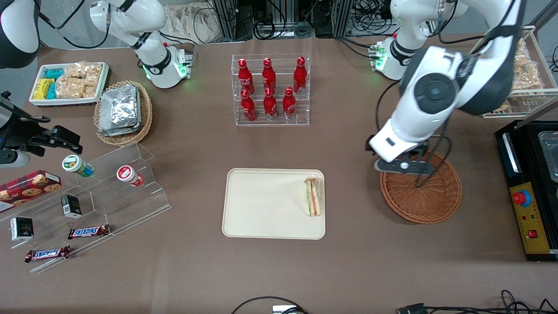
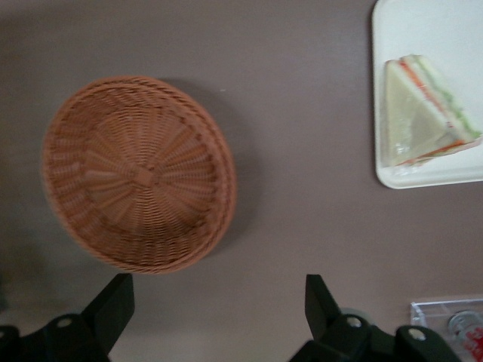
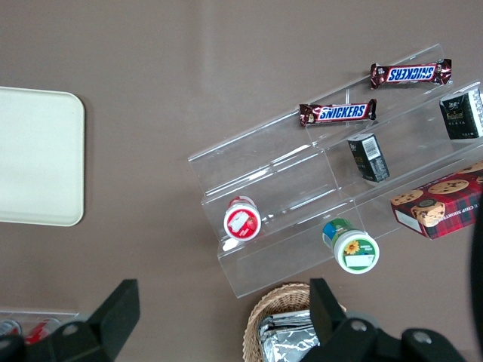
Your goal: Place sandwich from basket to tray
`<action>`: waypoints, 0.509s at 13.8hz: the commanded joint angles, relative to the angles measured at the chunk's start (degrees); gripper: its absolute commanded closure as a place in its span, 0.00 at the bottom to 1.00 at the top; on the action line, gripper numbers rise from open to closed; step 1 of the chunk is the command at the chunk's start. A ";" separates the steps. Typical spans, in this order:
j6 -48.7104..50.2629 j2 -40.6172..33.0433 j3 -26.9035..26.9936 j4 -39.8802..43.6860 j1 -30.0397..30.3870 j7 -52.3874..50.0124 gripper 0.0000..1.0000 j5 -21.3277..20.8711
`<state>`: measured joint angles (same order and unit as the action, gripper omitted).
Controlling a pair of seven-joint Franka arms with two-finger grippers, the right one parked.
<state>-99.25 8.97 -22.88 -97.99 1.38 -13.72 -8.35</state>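
Plainly, the brown desk [image 1: 196, 270] is the biggest thing here, and the working arm [image 1: 440, 93] folds over its end of it, the forearm dropping steeply from a bent elbow so that the wrist points down. The cream tray [image 1: 261, 209] lies flat near the middle of the desk, nearer the front camera than the clear rack of red bottles [image 1: 271, 89]. The reddish-brown basket [image 1: 425, 194] sits beside the tray toward the working arm's end, apart from it, with bare desk between them; the wrist view shows only its woven bottom [image 2: 139, 173] with nothing in it. The end effector [image 1: 403, 165] hangs above the basket's rim, on the edge farther from the front camera. Its two black fingers [image 2: 113, 305] are spread wide and grip nothing. The sandwich [image 1: 312, 196] lies on the tray, along the edge nearest the basket, its orange-red and green layers showing [image 2: 426, 113].
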 commanded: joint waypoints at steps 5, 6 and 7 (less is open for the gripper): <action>10.73 -1.58 0.46 5.26 12.06 13.28 0.00 5.80; 11.36 -1.76 1.51 6.04 13.02 13.63 0.00 6.06; 11.45 -1.50 1.70 7.44 13.12 15.20 0.00 5.46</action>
<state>-89.79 7.73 -21.51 -92.89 13.99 -0.41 -3.19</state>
